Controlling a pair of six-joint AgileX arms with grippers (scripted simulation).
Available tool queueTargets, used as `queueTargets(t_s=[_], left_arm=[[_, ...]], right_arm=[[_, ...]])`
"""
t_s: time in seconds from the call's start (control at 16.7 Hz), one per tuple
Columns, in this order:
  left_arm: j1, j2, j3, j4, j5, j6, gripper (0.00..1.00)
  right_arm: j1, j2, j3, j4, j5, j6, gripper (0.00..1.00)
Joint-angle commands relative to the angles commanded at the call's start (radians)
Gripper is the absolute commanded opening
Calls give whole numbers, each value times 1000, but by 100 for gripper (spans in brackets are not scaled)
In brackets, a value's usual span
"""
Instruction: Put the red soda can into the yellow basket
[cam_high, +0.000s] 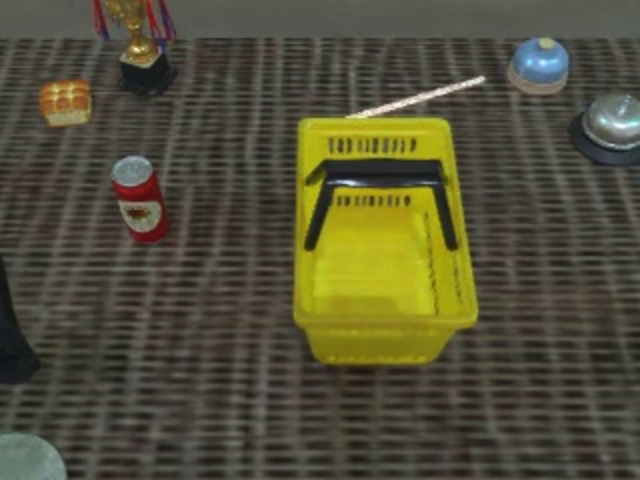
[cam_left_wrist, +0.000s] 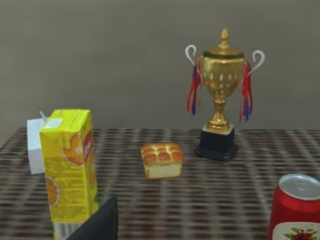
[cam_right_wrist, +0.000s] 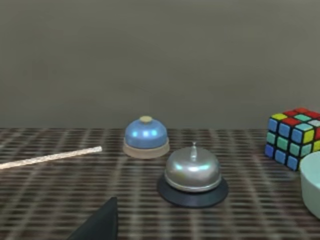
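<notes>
From above, the red soda can (cam_high: 140, 200) stands upright on the table's left, well apart from the yellow basket (cam_high: 380, 240) at the centre; the left wrist view shows the can (cam_left_wrist: 296, 207) near a trophy (cam_left_wrist: 220, 95), but I cannot tell either gripper's opening

The yellow basket (cam_high: 385, 240) sits mid-table. Well to its left stands the red soda can (cam_high: 140, 199); farther back on that side are a bread loaf (cam_high: 65, 102) and a trophy (cam_high: 141, 45). Behind the basket lies a stick (cam_high: 417, 98) (almost touching its rim). To its right rear sit two bells (cam_high: 539, 65), apart.
</notes>
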Motion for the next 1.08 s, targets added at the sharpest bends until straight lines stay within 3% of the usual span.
queueTargets(t_s=[0.24, 0.48, 1.08], left_arm=[[-6, 30, 30, -23, 3, 11, 100], [-31, 217, 211, -154, 8, 73, 100], [-116, 1259, 1107, -763, 5, 355, 100]], right_arm=[[0, 0, 0, 0, 0, 0, 100], [0, 0, 0, 0, 0, 0, 100], [0, 0, 0, 0, 0, 0, 100]])
